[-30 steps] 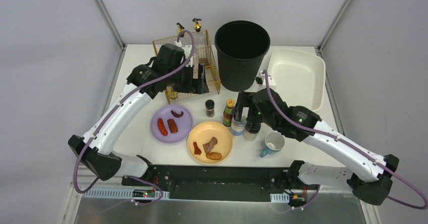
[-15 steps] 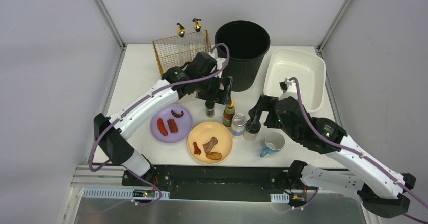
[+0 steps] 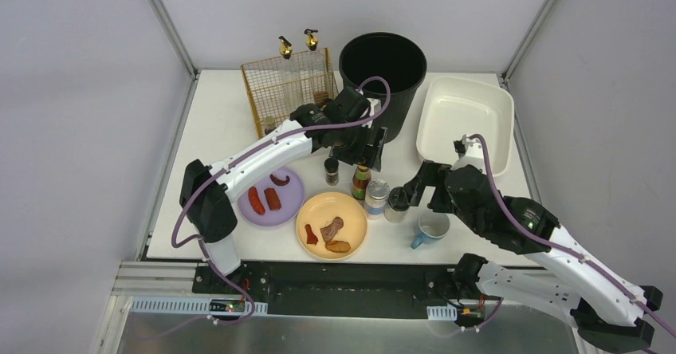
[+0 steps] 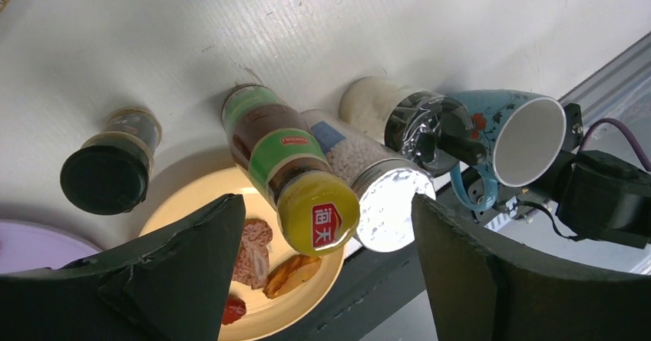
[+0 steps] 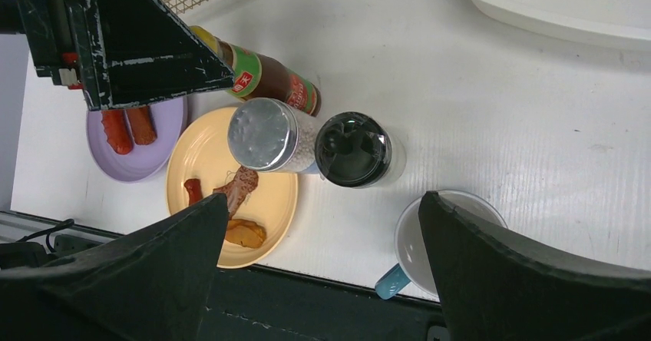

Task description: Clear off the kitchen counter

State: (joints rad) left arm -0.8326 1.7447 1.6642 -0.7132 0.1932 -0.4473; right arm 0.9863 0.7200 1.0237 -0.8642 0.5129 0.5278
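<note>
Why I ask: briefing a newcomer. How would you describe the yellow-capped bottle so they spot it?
Find the black bin at the back of the white counter. In front stands a row of four jars; the bottle is second from left, the only one with a yellow cap and brown contents.

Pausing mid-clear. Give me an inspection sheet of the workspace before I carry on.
Surface: white counter, not yet cleared.
Job's things: sauce bottle, spice jar, silver-lidded shaker, black-lidded shaker, mug, purple plate and yellow plate, both holding food.
Clutter: bin, tub and wire basket along the far edge.
End effectors: left end effector open above the sauce bottle; right end effector open near the shakers, holding nothing.
Cables: left cable and right cable loop at the wrists; no snag seen.
Surroundings: grey walls, metal frame.
</note>
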